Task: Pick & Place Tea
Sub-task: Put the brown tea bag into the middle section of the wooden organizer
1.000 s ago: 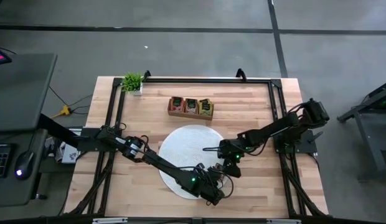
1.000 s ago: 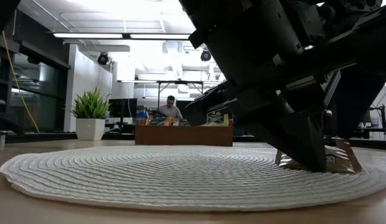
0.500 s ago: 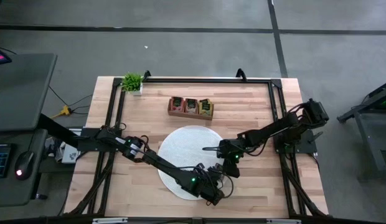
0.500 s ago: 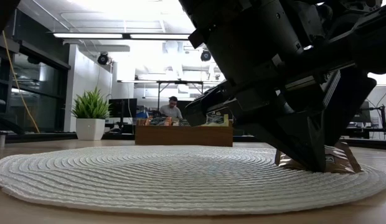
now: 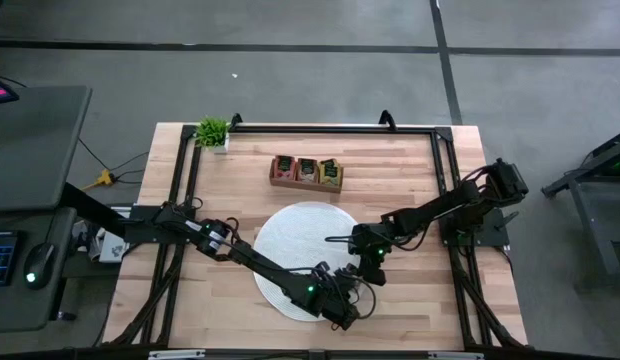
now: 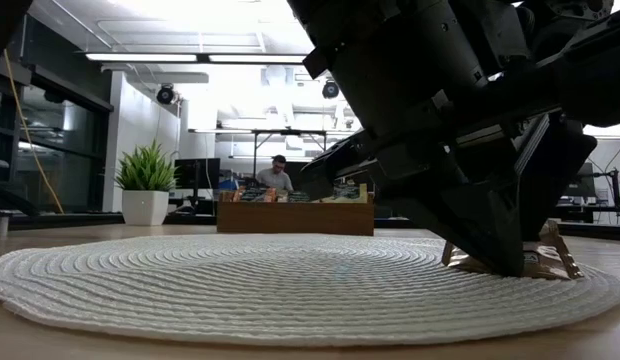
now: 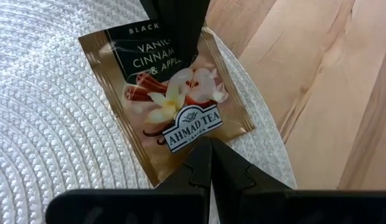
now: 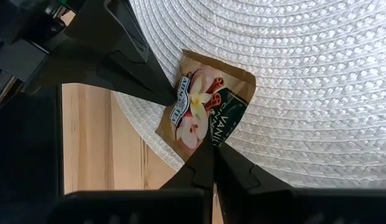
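We are looking at both arms meeting over the lower right edge of the white woven mat (image 5: 302, 262), low centre of the high view.

One tea packet (image 7: 166, 106) is lying there, brown wrapper, Ahmad Tea vanilla/cinnamon print, wholly on the mat near its rim. In the low view it is sitting at the right, one corner tilted up (image 6: 552, 250).

Left gripper (image 7: 204, 154): reaching in from the left of the high view (image 5: 342, 312). Jaws are sitting closed, tips together, pinching the packet's near edge in the left wrist view.

Right gripper (image 8: 210, 152): coming from the right of the high view (image 5: 369, 270). Jaws are drawn together too, tips clamping the opposite edge of the same packet (image 8: 205, 106). So both are gripping one packet from opposing sides.

The wooden tray (image 5: 307, 172) is sitting in the upper centre of the high view, well apart from the mat, with more packets standing in its compartments; we cannot tell the count. A potted plant (image 5: 213, 132) is standing at the counter's upper left corner.

In the low view a person (image 6: 277, 174) is sitting in the room behind the tray.
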Tool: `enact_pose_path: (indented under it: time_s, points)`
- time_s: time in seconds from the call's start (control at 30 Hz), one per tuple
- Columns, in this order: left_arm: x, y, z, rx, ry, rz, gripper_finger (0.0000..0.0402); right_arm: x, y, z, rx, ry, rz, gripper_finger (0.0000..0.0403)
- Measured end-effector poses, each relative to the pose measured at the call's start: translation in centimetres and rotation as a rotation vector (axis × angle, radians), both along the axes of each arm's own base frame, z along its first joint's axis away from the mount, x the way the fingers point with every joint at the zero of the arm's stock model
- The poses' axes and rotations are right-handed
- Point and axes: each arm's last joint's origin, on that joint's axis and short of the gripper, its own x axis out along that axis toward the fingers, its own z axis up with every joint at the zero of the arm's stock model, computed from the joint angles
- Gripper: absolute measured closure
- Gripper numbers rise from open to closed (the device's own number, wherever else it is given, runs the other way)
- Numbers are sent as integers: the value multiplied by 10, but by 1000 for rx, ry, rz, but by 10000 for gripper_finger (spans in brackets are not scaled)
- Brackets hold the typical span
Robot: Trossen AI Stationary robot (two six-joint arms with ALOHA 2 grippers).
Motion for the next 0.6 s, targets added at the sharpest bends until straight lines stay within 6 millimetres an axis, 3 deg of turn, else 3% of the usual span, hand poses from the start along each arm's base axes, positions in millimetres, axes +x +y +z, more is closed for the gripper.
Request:
enact_pose_path:
  time_s: [0.13, 0.3, 0.5, 0.6]
  points:
    - [0, 0, 2, -8, 6, -13, 402, 0, 0, 0, 0, 1, 0, 402]
    - [-3, 2, 18, -12, 42, -123, 402, 0, 0, 0, -3, 4, 0, 402]
    - [-17, 10, 72, 69, 38, -237, 402, -1, -1, -1, -18, 10, -5, 402]
    - [-29, 15, 88, 119, 95, -246, 402, -1, -1, -1, -19, 11, -6, 403]
